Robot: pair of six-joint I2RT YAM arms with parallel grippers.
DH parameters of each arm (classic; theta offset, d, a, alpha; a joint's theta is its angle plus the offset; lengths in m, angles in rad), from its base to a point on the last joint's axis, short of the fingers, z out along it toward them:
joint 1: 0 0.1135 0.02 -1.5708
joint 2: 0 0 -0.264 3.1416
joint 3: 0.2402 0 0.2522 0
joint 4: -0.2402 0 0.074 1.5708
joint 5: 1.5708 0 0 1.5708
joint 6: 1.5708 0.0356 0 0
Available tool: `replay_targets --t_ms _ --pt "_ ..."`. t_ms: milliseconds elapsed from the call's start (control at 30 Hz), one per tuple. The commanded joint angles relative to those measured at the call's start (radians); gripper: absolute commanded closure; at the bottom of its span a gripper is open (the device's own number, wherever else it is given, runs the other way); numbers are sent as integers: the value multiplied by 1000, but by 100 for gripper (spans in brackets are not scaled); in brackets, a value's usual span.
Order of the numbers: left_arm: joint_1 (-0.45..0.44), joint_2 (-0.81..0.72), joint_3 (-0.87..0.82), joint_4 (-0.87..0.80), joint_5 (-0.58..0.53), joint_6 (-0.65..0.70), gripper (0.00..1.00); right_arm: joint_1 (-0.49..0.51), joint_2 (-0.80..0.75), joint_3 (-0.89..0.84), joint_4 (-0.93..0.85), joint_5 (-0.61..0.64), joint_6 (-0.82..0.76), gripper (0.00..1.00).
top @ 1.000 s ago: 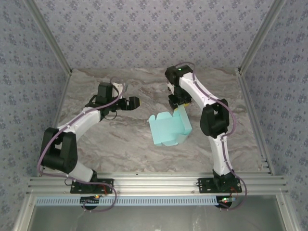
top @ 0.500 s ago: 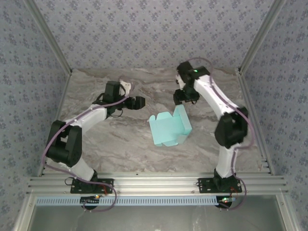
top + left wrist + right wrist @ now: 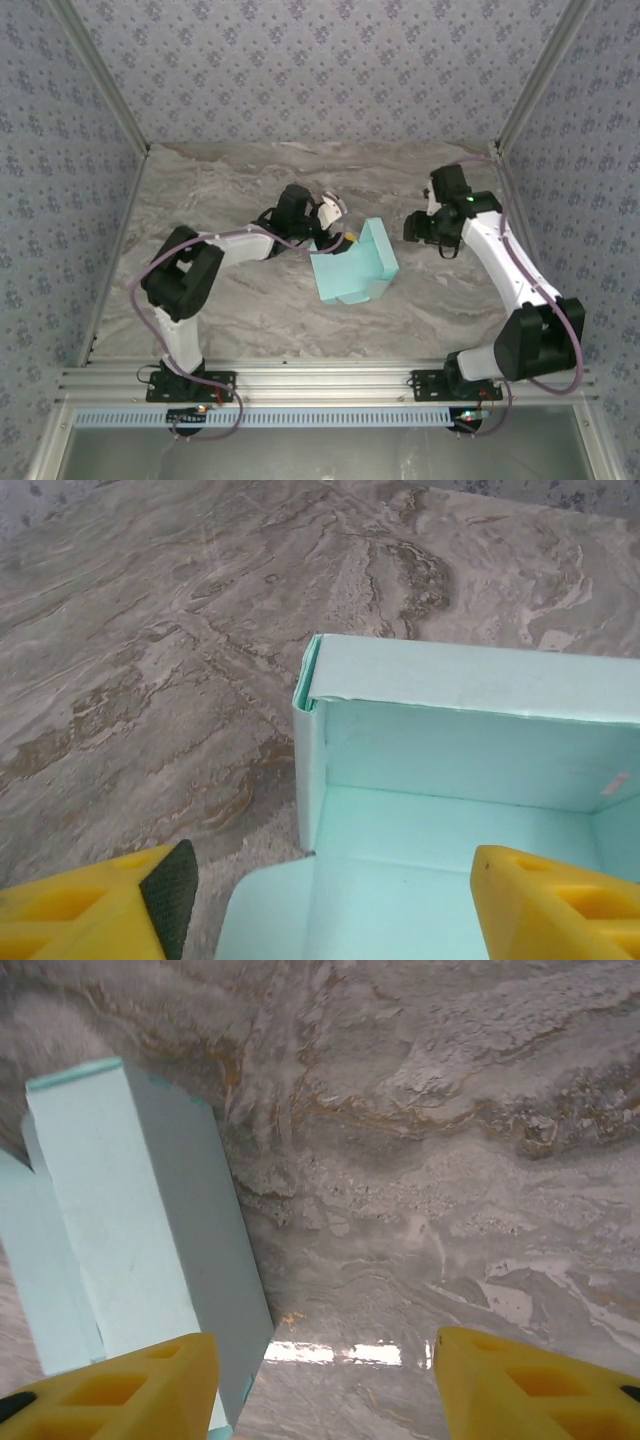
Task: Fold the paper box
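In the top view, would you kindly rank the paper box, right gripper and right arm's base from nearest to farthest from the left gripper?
1. paper box, right at the left gripper.
2. right gripper, across to the right.
3. right arm's base, near edge, right.

Grey-brown marbled table (image 3: 240, 300); partly folded paper box (image 3: 347, 275) lying mid-table.
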Motion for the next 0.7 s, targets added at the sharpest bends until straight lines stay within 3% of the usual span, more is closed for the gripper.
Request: replay_targets --t_ms 0,133,667 --pt "7 73 76 154 75 92 30 -71 -57 -74 54 -146 73 41" --pt "0 134 112 212 124 92 31 -134 -89 -122 77 -237 99 42" --pt "-35 235 173 229 121 79 49 -152 -92 -164 102 -274 90 45"
